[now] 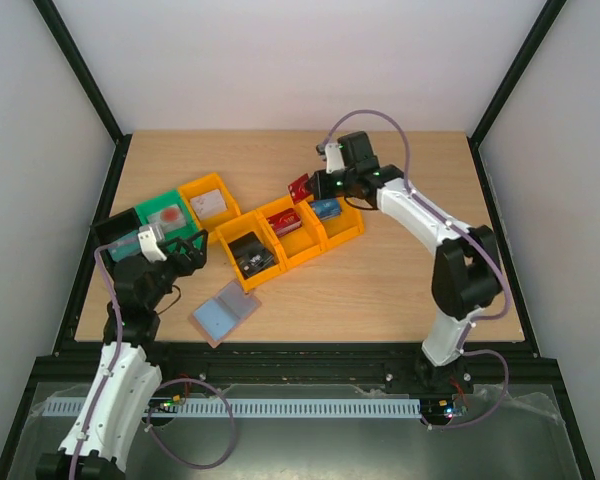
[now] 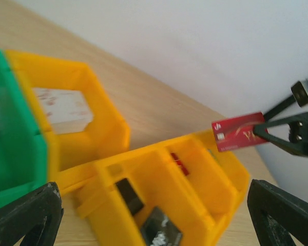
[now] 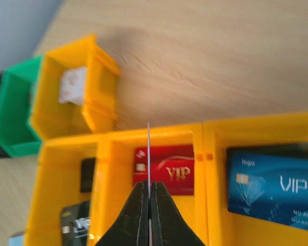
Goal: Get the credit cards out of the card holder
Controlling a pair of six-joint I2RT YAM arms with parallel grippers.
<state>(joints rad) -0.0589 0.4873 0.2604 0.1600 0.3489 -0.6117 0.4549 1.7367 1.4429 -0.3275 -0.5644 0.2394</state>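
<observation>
The card holder (image 1: 223, 312) lies open on the table, light blue lining up, in front of the yellow bins. My right gripper (image 1: 305, 188) is shut on a red card (image 1: 298, 187) and holds it above the middle yellow bin (image 1: 288, 228). In the right wrist view the held card (image 3: 149, 148) shows edge-on between the shut jaws of the right gripper (image 3: 150, 192). Another red VIP card (image 3: 167, 169) lies in the bin below. In the left wrist view the held red card (image 2: 240, 136) shows. My left gripper (image 1: 188, 250) is open and empty beside the green bin (image 1: 163, 215).
Three joined yellow bins hold black cards (image 1: 250, 255), the red card, and a blue VIP card (image 3: 272, 187). A separate yellow bin (image 1: 210, 198) holds a white card (image 3: 72, 84). A black bin (image 1: 113, 232) stands at the far left.
</observation>
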